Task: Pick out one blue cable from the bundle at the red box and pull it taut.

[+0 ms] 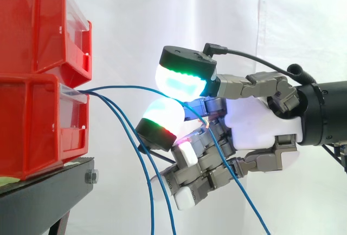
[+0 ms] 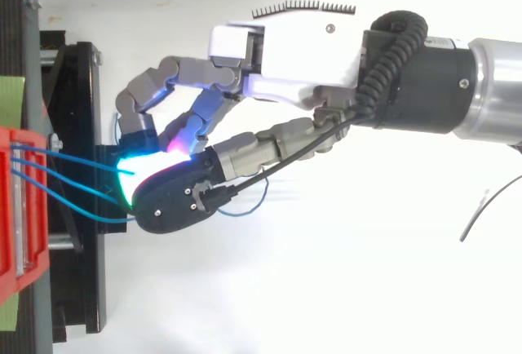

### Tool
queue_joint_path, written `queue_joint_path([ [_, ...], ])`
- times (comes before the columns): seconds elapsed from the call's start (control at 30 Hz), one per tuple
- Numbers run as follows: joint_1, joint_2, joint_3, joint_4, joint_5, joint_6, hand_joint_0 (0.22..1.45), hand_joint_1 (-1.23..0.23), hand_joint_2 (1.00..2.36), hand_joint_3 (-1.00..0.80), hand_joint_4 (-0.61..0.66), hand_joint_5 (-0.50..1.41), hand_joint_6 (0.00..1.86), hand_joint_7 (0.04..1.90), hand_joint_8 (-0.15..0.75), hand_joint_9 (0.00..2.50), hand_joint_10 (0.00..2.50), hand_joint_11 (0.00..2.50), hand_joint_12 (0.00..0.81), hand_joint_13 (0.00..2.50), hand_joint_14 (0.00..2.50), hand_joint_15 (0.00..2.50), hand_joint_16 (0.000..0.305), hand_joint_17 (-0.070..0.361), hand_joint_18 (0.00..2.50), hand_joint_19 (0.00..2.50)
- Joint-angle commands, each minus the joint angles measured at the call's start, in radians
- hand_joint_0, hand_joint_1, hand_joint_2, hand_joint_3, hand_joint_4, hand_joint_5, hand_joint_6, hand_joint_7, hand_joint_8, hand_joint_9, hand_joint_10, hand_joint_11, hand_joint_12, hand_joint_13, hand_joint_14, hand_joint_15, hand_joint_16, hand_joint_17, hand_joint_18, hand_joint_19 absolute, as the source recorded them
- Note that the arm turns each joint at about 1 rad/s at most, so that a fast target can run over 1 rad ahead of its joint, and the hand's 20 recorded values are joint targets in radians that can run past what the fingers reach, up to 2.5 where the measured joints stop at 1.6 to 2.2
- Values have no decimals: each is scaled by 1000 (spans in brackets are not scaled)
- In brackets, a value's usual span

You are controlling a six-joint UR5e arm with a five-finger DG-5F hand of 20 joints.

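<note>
Hand (image 1: 255, 121): I had it right of the red box (image 1: 32, 126), fingers curled, pinching one blue cable (image 1: 124, 87).
Blue cable: ran from the box to the hand.
Other cables (image 1: 143, 170): hung slack.

A black stand (image 1: 46, 202) with a silver bolt (image 1: 91, 177) at its corner stands before a white curtain (image 1: 162, 13); a green strip (image 2: 10, 101) lies on its top.
</note>
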Motion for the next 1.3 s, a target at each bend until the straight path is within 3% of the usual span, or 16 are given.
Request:
queue_joint_path([
  [0.0,0,10,0,-21,-1,0,637,-699,1021,-276,73,-196,870,1219,267,902,24,680,316,699,14,342,49,110,557,504],
  [0.2,3,34,0,-94,-1,-2,679,-733,1012,-384,50,-205,876,1254,266,861,23,672,315,684,14,328,49,111,549,485],
  [0.4,8,42,0,-146,-5,-2,705,-746,1000,-500,67,-213,882,1150,257,848,24,679,308,682,13,317,49,111,559,458],
  [0.67,9,46,0,-148,-4,2,586,-740,1000,-500,126,-207,877,1100,264,888,23,681,309,700,13,323,49,110,576,482],
  [1.0,6,46,2,-148,1,2,491,-596,1000,-500,149,-197,841,1062,282,923,22,673,338,728,13,330,54,122,617,494],
  [1.27,6,46,3,-148,1,2,533,-458,1000,-500,125,-182,813,1107,273,931,22,664,328,719,14,335,51,116,584,518],
])
